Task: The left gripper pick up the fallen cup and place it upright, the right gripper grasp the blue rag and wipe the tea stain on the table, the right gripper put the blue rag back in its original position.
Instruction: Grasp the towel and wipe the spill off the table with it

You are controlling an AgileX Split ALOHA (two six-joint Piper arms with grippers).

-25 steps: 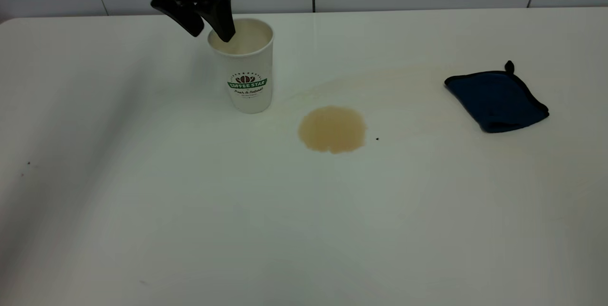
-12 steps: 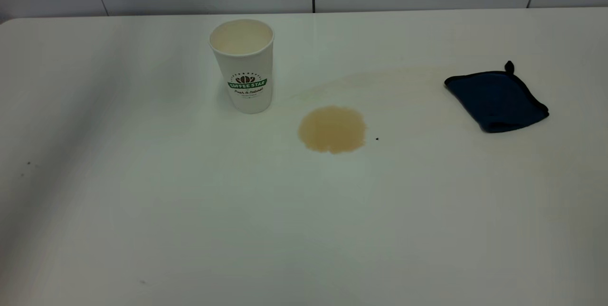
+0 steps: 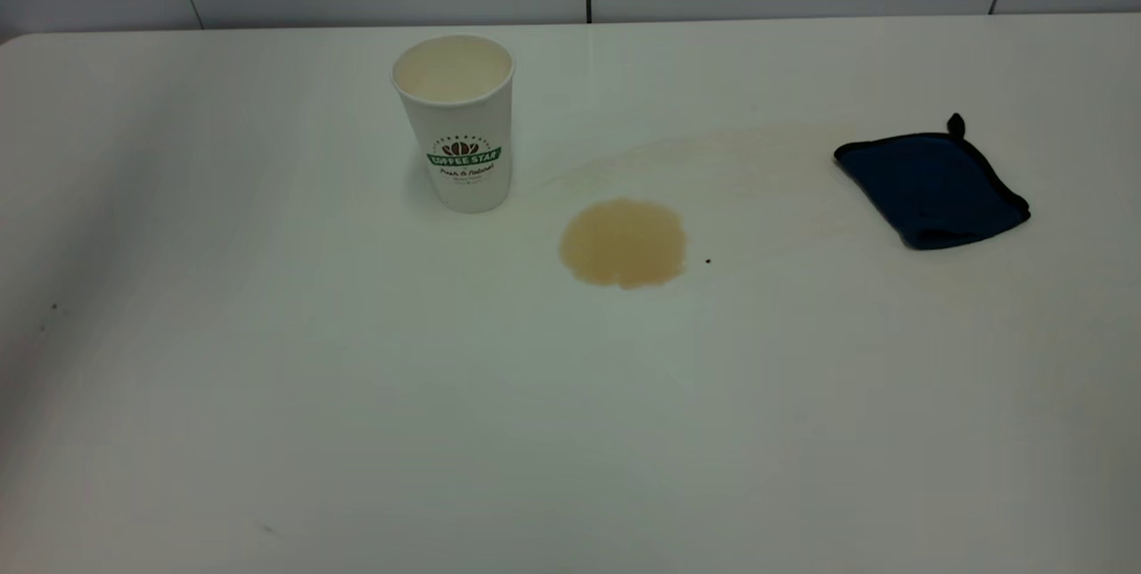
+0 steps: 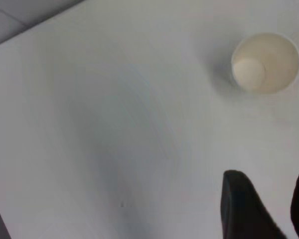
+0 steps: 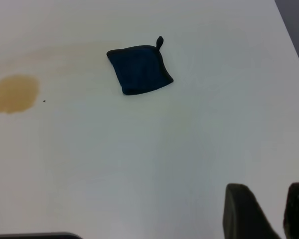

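Exterior view: cup (image 3: 456, 121) upright on the desk (image 3: 357, 396), tea stain (image 3: 623, 241) beside it, blue rag (image 3: 931, 188) well apart. Left wrist view: left gripper (image 4: 274, 209) above bare desk, fingers (image 4: 241, 206) released (nothing between them). Right wrist view: right gripper (image 5: 271, 214), fingers likewise parted, empty.

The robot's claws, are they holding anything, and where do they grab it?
Nothing is held. The cup stands alone, the blue rag lies untouched, and both grippers' fingers are empty.

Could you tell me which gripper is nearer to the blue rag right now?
Right. The right gripper hangs above bare table with the rag ahead of it in its wrist view. The left gripper is over by the cup, beyond the stain.
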